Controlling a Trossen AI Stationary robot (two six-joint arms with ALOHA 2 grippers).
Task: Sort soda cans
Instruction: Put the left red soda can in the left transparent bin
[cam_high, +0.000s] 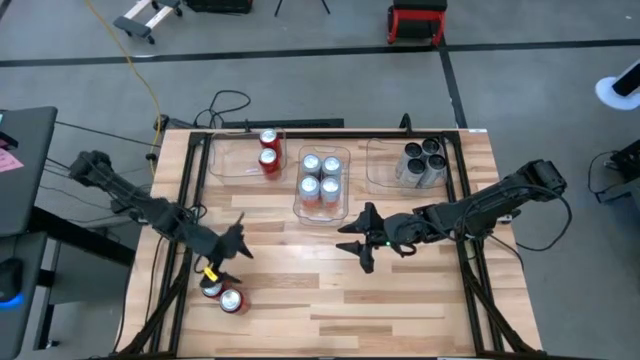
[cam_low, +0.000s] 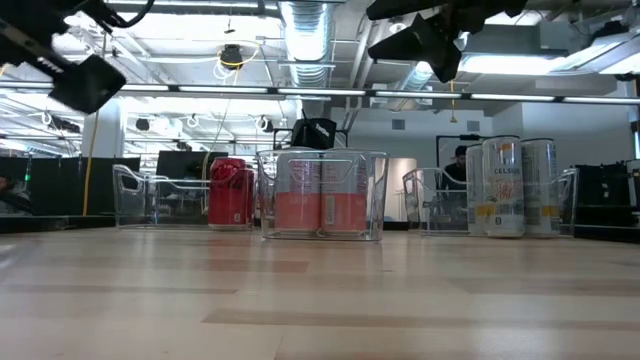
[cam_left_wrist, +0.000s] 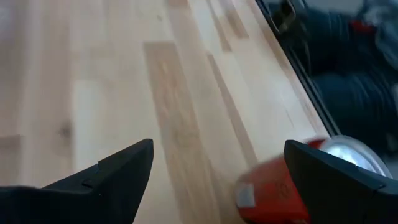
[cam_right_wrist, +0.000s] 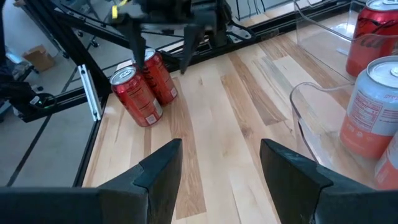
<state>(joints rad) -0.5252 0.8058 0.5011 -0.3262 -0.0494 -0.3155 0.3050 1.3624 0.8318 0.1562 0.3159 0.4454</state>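
- Two loose red soda cans (cam_high: 222, 295) with silver tops stand touching each other on the wooden counter (cam_high: 400, 310), at the lower left of the high view.
- Three clear rectangular plastic bins sit in a row along the counter's upper edge.
- The left bin (cam_high: 232, 158) holds two red cans (cam_high: 269, 150).
- The middle bin (cam_high: 322, 182) holds four cans with silver tops and pale-and-red bodies (cam_high: 320, 176).
- The right bin (cam_high: 400, 165) holds four dark-topped cans (cam_high: 424, 160); the low view shows their bodies light.
- The left claw (cam_high: 233, 243) hangs just above the loose pair, fingers spread wide and empty.
- The right claw (cam_high: 358, 243) hovers mid-counter below the middle bin, arm stretched in from the right, fingers apart and empty.
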